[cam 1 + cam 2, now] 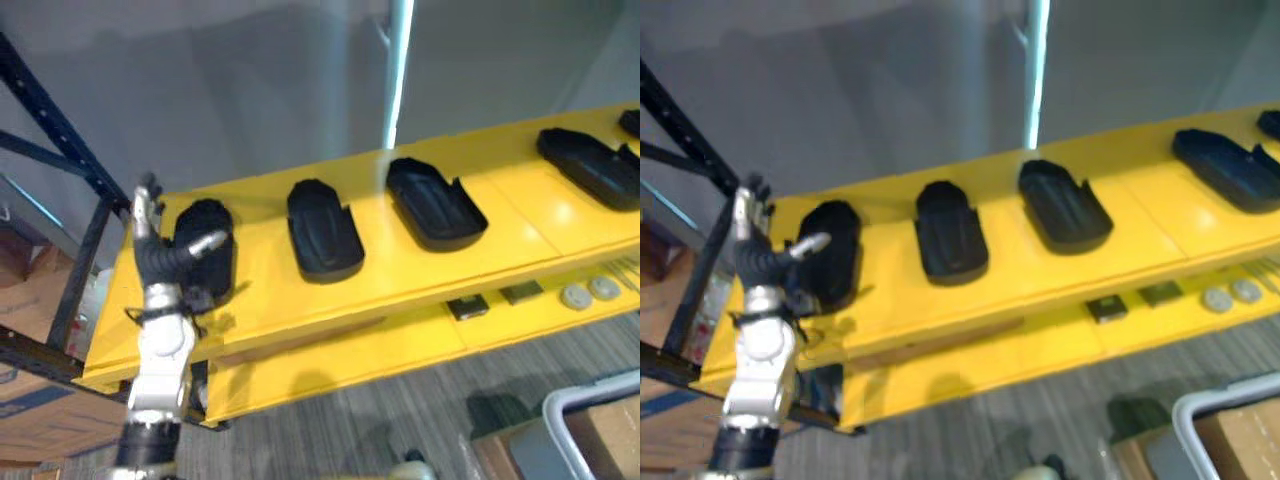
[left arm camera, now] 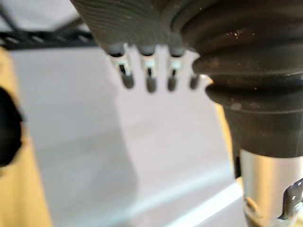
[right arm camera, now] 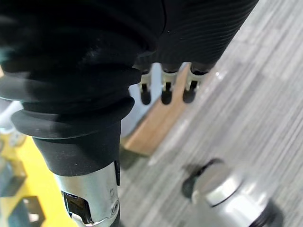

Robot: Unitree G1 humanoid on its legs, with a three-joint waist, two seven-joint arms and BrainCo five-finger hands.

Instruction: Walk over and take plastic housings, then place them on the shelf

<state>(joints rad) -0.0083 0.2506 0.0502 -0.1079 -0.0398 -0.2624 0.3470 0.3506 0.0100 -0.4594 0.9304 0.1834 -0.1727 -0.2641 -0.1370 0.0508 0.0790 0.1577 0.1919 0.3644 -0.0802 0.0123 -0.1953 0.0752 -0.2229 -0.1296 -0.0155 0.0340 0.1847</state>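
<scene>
Several black plastic housings lie in a row on the yellow top shelf (image 1: 250,300): the leftmost housing (image 1: 212,262), a second housing (image 1: 323,230), a third housing (image 1: 435,205) and a fourth housing (image 1: 595,165) at the far right. My left hand (image 1: 160,255) stands at the shelf's left end beside the leftmost housing, open, fingers straight up and its thumb (image 1: 205,243) reaching across the housing's top. The left wrist view has those straight fingers (image 2: 149,78) against the grey wall. My right hand (image 3: 163,90) hangs over the floor, fingers relaxed and holding nothing.
A black rack upright (image 1: 60,130) frames the shelf's left end. The lower yellow shelf (image 1: 400,345) carries small dark parts (image 1: 520,293) and round discs (image 1: 590,292). A grey bin with a cardboard box (image 1: 590,425) stands on the floor at lower right. More cardboard boxes (image 1: 20,400) sit at lower left.
</scene>
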